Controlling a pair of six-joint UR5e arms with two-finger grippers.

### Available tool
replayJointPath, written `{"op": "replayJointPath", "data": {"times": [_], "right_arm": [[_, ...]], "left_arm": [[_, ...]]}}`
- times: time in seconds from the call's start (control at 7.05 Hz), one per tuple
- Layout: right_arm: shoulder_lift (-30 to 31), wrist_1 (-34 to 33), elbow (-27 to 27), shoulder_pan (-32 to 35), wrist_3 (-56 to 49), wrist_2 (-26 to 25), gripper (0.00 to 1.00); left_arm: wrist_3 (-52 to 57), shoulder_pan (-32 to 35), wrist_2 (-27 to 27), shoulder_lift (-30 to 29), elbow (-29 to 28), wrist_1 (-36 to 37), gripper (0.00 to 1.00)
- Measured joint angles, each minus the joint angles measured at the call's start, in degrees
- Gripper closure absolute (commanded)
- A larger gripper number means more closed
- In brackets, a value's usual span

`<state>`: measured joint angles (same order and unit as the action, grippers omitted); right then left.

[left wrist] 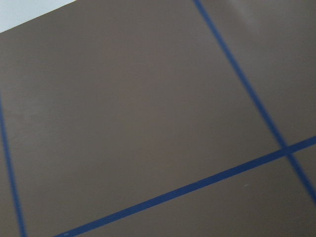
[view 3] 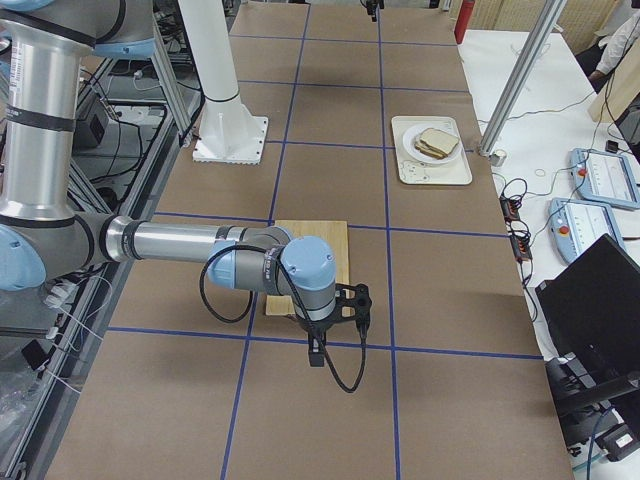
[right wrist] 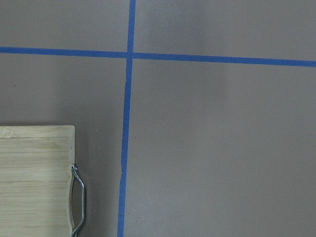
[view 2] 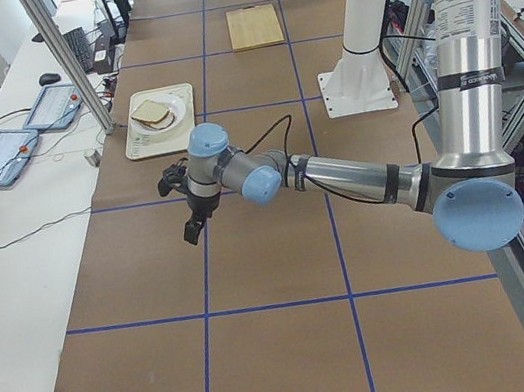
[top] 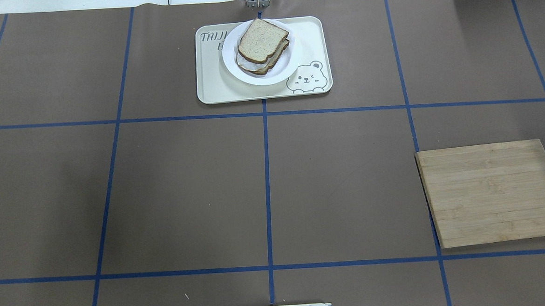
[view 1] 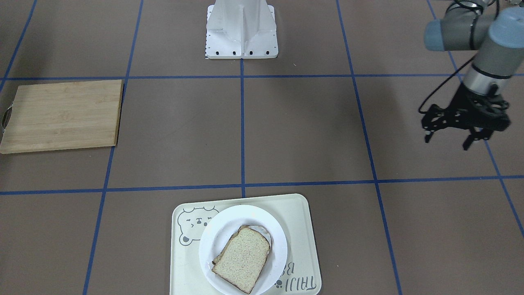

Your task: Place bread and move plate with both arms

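Where the left gripper (view 1: 447, 141) hangs near the right edge of the front-facing view, its two black fingers (view 1: 469, 142) stand apart with nothing between them. They point down over a bare stretch of the brown table (view 1: 303, 131). The silver wrist and blue-capped joints of the left arm (view 1: 491, 45) climb from there into the upper right corner of that frame. Its wrist camera sees only brown surface, blue tape lines (view 1: 242, 123) and a white area in the upper left corner.

The right gripper (view 3: 318, 352) shows only in the right side view, low and centre, pointing down. Its fingers are apart. It hangs just below the near edge of a wooden cutting board (view 3: 322, 238) in that frame. In the right wrist view, the board's corner and metal handle (right wrist: 79, 197) fill the lower left.

The bread (view 1: 242, 258) lies at the lower centre of the front-facing view, domed end toward the upper right. It tops a stack, with a second slice and a white layer showing beneath its edges. The stack rests on the plate (view 1: 208, 246), and the plate sits on a cream tray (view 1: 305, 229) with a bear drawing at its upper left corner. Both grippers are well apart from the plate. The cutting board lies far off at the left of that frame.
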<state>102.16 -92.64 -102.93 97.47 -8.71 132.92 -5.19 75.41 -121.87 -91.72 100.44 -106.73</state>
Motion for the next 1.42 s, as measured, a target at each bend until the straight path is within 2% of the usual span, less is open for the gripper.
{"op": "replayJointPath", "data": {"times": [0.28, 0.43, 0.71, 1.42], "right_arm": [[-0.02, 0.00, 0.00, 0.00, 0.01, 0.01, 0.00], [-0.02, 0.00, -0.03, 0.00, -0.01, 0.04, 0.00], [-0.02, 0.00, -0.07, 0.00, -0.03, 0.06, 0.00], [-0.11, 0.00, -0.29, -0.11, 0.60, 0.12, 0.00]], "left_arm": [[17.46, 9.76, -3.38, -0.37, -0.54, 16.07, 0.02], [22.27, 12.64, -3.90, -0.24, -0.48, 21.87, 0.02], [23.97, 15.77, -4.14, 1.07, -0.78, 25.20, 0.02], [23.22, 17.74, -4.08, 4.35, 0.57, 25.54, 0.02]]}}
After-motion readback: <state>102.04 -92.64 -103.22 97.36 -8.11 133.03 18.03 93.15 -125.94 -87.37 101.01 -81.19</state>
